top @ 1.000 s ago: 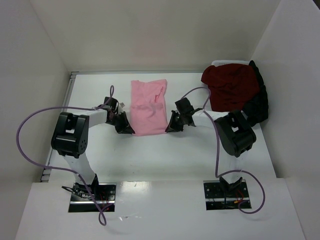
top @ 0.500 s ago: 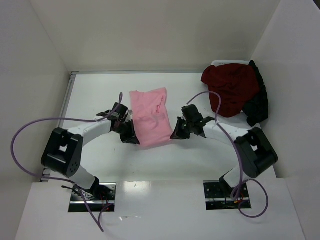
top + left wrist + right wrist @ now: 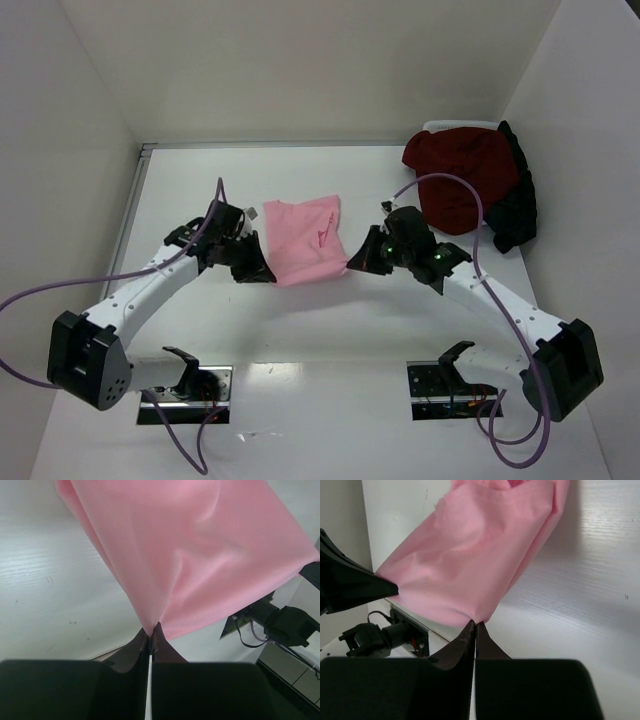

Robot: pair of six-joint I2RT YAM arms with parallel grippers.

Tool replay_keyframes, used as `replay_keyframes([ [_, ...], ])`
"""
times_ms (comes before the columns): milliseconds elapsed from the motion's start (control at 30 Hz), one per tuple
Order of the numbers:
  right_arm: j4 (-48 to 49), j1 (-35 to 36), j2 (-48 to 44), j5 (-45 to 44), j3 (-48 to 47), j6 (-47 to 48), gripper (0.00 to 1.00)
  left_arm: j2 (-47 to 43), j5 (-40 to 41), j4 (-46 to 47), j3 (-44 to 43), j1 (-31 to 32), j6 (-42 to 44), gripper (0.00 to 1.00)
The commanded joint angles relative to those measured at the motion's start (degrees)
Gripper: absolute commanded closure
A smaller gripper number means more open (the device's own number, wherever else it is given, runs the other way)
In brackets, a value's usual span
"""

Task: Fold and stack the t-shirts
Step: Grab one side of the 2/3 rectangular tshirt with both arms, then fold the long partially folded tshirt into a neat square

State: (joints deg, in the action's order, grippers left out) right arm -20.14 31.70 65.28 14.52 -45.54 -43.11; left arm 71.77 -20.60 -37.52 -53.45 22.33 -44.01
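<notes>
Fold step: left end effector [image 3: 262,272], right end effector [image 3: 352,262] pinch pink tee [image 3: 305,240] corners. Keep level, matched; lay edge square.

black t-shirt [image 3: 515,215] partly hidden under the maroon t-shirt [image 3: 460,180], pink t-shirt [image 3: 200,545] cut off at wrist views' edges

You are seeing the pink t-shirt [image 3: 305,240] folded at centre, lower edge lifted; maroon t-shirt [image 3: 460,180] and black t-shirt [image 3: 516,215] lying heaped upper right.
</notes>
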Motion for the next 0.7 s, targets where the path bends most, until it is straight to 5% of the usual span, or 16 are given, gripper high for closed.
replay_keyframes([
  [0, -1.3, 0.38, -0.6, -1.52, -5.25, -0.83, 1.0, -1.72, 1.0, -3.35, -4.99, 0.0, -1.51, 1.0],
  [333, 5.1, 0.38, 12.65, -3.36, -15.8, 1.72, 1.0, 4.86, -2.59, 1.38, -10.88, -5.62, 0.94, 1.0],
  [667, 10.74, -2.44, 29.8, -4.42, -25.81, 2.33, 1.0, 25.32, -8.4, 4.12, -22.21, -13.09, 6.47, 0.98],
])
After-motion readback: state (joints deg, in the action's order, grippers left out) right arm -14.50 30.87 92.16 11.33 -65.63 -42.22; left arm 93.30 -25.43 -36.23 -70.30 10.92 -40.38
